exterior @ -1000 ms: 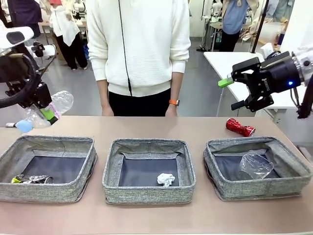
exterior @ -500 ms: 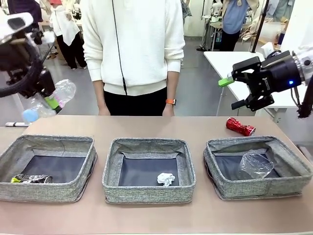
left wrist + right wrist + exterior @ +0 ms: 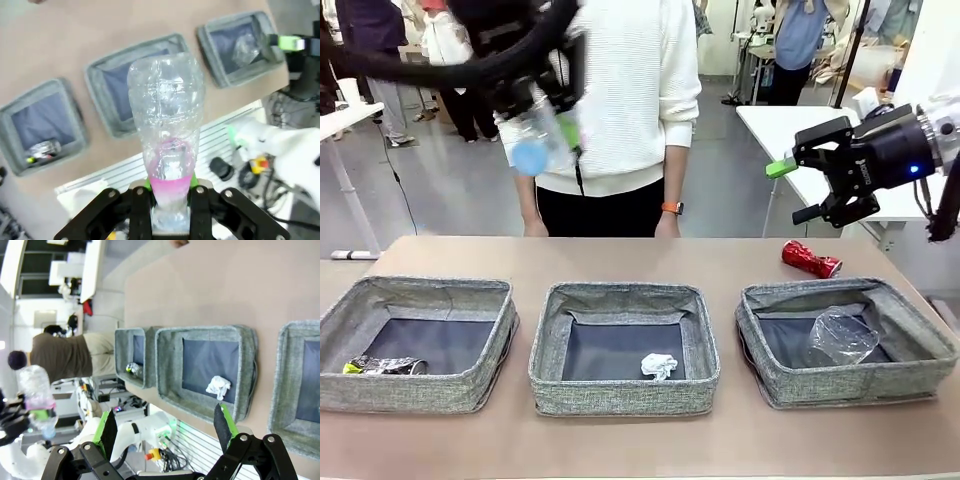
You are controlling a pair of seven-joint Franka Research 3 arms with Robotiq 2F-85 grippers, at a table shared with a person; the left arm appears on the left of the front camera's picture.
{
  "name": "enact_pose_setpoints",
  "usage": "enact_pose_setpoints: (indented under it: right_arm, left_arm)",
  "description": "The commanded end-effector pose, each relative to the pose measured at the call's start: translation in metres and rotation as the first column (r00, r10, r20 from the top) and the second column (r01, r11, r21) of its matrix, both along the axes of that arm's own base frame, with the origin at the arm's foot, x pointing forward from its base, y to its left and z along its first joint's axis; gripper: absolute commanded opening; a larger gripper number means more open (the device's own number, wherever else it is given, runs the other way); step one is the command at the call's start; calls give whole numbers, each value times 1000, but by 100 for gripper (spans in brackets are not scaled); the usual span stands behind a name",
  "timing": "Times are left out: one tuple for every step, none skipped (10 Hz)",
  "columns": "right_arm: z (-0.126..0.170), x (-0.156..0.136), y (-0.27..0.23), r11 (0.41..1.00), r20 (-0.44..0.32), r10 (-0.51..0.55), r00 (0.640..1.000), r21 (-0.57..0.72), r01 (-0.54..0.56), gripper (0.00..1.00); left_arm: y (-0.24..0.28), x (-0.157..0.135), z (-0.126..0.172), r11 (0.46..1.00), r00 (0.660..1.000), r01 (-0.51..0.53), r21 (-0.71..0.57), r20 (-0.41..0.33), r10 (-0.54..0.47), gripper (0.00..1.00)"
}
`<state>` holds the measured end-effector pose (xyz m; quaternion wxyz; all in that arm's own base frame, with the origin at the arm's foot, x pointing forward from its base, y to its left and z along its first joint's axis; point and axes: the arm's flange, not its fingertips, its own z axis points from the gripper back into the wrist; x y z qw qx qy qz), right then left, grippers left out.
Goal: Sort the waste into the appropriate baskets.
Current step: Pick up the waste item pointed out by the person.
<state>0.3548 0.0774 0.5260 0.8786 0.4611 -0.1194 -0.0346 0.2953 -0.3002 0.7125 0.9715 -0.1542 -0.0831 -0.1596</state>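
Clamping narrow on the clear bottle (image 3: 167,115) at its pink label, the left claw (image 3: 170,192) is swinging across the scene. A second ago it was hanging low at nine o'clock of the front view, outside the left basket (image 3: 420,290). Now it is riding high at eleven o'clock, with the blue cap dangling below the fingers and the middle basket (image 3: 620,293) lying underneath at about five o'clock from it. Nearest the camera, the sorted litter is sitting as it was. The dark printed can (image 3: 382,366) is lying in the left basket, the paper ball (image 3: 659,365) in the middle one, and the plastic cup (image 3: 844,335) in the right basket (image 3: 820,292) at three o'clock. Just beyond that basket's far rim, at twelve o'clock from it, the red can (image 3: 810,260) is waiting untouched on the table (image 3: 640,440). Above it the right claw (image 3: 793,192) is hovering exactly where it was, jaws spread wide and carrying nothing. Farthest off, the person (image 3: 620,90) is standing at twelve o'clock with hands at the table's edge. Since the bottle is already past the can basket and heading rightward, it is probably making for the cup's basket, leaving the red can as the last piece to sort.
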Motion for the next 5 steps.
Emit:
enact_pose_setpoints:
  right_arm:
    - [3,0,1,1000,-13,-6,1000,-5,6,100]
    - [3,0,1,1000,-13,-6,1000,-5,6,100]
    - [3,0,1,1000,-13,-6,1000,-5,6,100]
    - [3,0,1,1000,-13,-6,1000,-5,6,100]
    - [3,0,1,1000,-13,-6,1000,-5,6,100]
  left_arm:
    - [-34,14,20,997,998,-56,45,39,54,22]
    - [-45,13,32,999,998,-27,40,56,25,22]
    - [-54,15,42,998,997,-34,48,74,31,22]
    - [-63,14,49,1000,997,-11,27,79,9,22]
    - [-67,13,52,1000,996,8,19,83,-9,22]
